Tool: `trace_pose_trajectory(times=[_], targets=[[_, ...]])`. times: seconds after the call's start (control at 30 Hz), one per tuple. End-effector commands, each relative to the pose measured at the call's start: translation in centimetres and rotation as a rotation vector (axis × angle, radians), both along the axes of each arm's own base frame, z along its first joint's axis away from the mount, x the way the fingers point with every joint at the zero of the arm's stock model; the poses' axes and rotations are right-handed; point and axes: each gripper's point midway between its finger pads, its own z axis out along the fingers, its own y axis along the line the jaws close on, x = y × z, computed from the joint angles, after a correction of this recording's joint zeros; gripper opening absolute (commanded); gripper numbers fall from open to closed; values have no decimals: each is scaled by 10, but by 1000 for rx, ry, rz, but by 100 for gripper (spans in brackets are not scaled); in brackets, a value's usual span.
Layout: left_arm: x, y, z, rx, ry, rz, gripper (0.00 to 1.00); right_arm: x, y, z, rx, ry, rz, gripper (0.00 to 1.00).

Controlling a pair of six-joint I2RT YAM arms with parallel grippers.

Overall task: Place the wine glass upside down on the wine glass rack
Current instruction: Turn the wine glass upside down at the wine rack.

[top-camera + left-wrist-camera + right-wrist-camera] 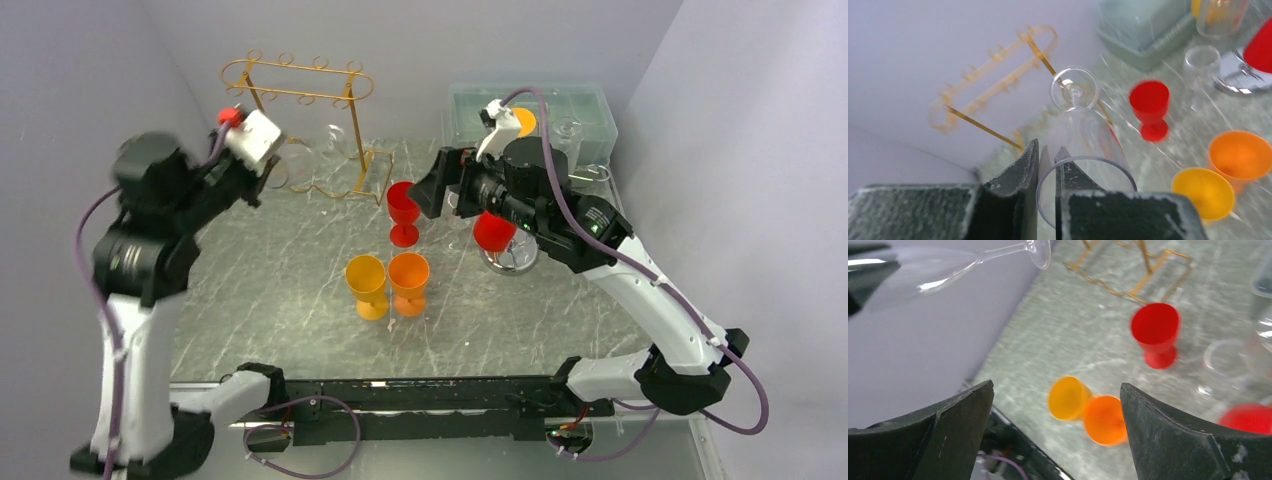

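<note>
A clear wine glass [1083, 132] is pinched by the rim in my left gripper [1049, 146], which is shut on it. Its stem and round foot [1074, 89] point away toward the gold wire rack [998, 80]. From above, the left gripper [262, 168] holds the glass [296, 165] in the air just left of the rack [300, 92], near its lower rungs. The right wrist view shows the same glass [938, 270] lying roughly level at the top left. My right gripper [1056, 385] is open with nothing in it, above the table's middle [425, 190].
A red cup [404, 210], a yellow cup [366, 280] and an orange cup [409, 278] stand mid-table. A red glass [494, 232] sits by a silver base [512, 260] under the right arm. A pale green bin [585, 105] with glasses in front of it stands at the back right.
</note>
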Motion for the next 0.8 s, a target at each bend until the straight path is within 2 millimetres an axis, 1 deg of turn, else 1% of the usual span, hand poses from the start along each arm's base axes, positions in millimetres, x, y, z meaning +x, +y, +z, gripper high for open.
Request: trace_pose_trajectory(times=[0.0, 0.07, 0.17, 0.2, 0.33, 0.47, 0.5, 0.6, 0.7, 0.77], targets=[[-44, 8, 87, 9, -476, -28, 0, -16, 43, 87, 386, -52, 119, 100], [-57, 8, 109, 13, -615, -39, 0, -29, 62, 107, 510, -25, 196, 100], [-71, 8, 121, 14, -698, -55, 0, -47, 84, 132, 684, 10, 288, 100], [-75, 8, 124, 17, -726, -56, 0, -51, 89, 139, 736, 28, 305, 100], [-90, 7, 136, 39, -837, -76, 0, -60, 110, 155, 912, 97, 348, 100], [-94, 4, 136, 71, -882, -97, 0, -68, 130, 173, 961, 93, 376, 100], [-97, 3, 136, 74, -894, -104, 0, -66, 140, 171, 958, 103, 378, 100], [-100, 0, 136, 79, -911, -123, 0, -63, 157, 170, 964, 133, 380, 100], [-104, -2, 133, 102, -932, -139, 0, -54, 168, 166, 1002, 161, 362, 100], [-106, -2, 131, 124, -949, -145, 0, -47, 174, 167, 1026, 163, 340, 100]])
